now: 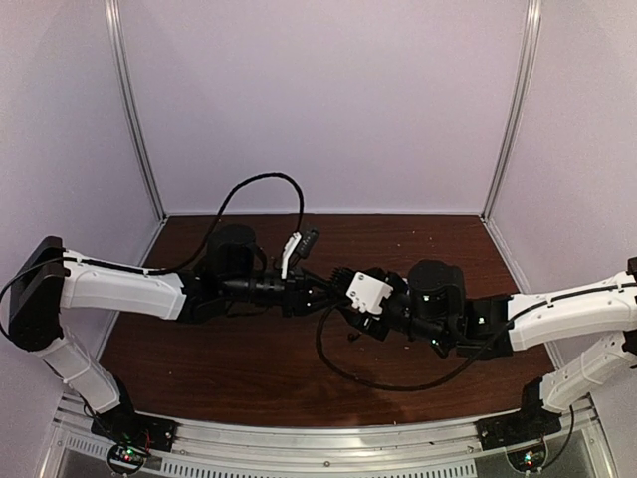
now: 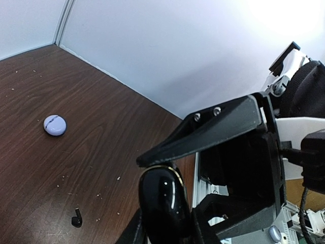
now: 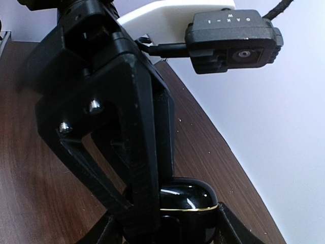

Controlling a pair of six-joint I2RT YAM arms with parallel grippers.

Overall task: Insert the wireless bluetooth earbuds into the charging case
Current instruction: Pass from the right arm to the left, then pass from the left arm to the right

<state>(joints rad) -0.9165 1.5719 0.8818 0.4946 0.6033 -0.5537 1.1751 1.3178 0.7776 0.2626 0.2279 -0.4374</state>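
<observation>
A glossy black charging case [image 2: 162, 195] with a thin gold seam is held up above the brown table [image 1: 249, 358], where both arms meet. My left gripper [image 2: 165, 226] is shut on it, a finger pressing each side. My right gripper [image 3: 172, 231] also has the case [image 3: 203, 201] between its fingers, and its jaws stand shut on it. The lid looks closed along the seam. One black earbud [image 2: 76, 218] lies on the table to the left below the case. From above, the two grippers [image 1: 317, 292] [image 1: 348, 304] hide the case.
A closed pale lavender case [image 2: 55, 125] sits on the table further left. Pale crumbs are scattered over the wood. White walls [image 1: 328, 100] enclose the back and both sides. Black cables [image 1: 388, 383] loop near the arms. A metal rail [image 1: 318, 438] runs along the near edge.
</observation>
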